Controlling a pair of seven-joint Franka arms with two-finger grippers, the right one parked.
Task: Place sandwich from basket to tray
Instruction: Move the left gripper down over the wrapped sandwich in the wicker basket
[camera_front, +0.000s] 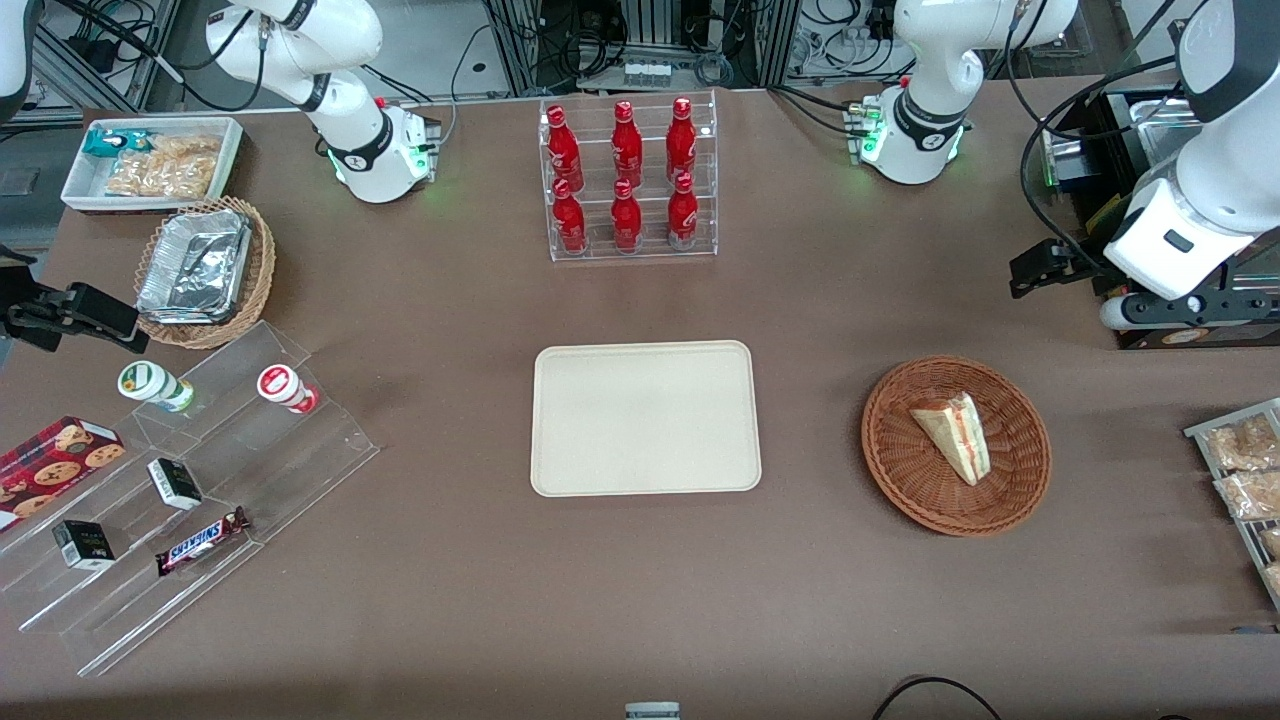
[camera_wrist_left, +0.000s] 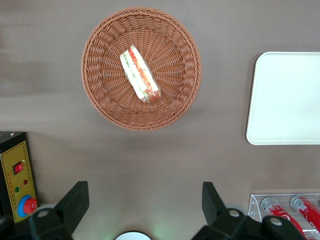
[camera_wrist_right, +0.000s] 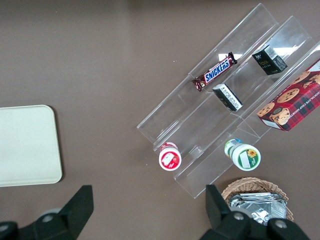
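The sandwich (camera_front: 955, 433), a pale bread wedge with red-orange and green filling, lies in the round reddish-brown wicker basket (camera_front: 890, 455). It also shows in the left wrist view (camera_wrist_left: 140, 75), inside the basket (camera_wrist_left: 100, 95). The beige tray (camera_front: 645, 417) lies flat and bare at the table's middle, beside the basket, and its edge shows in the left wrist view (camera_wrist_left: 285, 100). My left gripper (camera_front: 1185, 308) hangs high above the table, farther from the front camera than the basket. It is open and empty (camera_wrist_left: 144, 192), with its fingers (camera_wrist_left: 75, 200) wide apart.
A clear rack of red bottles (camera_front: 628, 180) stands farther back than the tray. A black control box (camera_wrist_left: 17, 175) sits near the gripper. Snack packets (camera_front: 1245, 470) lie at the working arm's end. A clear stepped shelf (camera_front: 190, 480), a foil-tray basket (camera_front: 205, 270) and a white bin (camera_front: 150, 160) are toward the parked arm's end.
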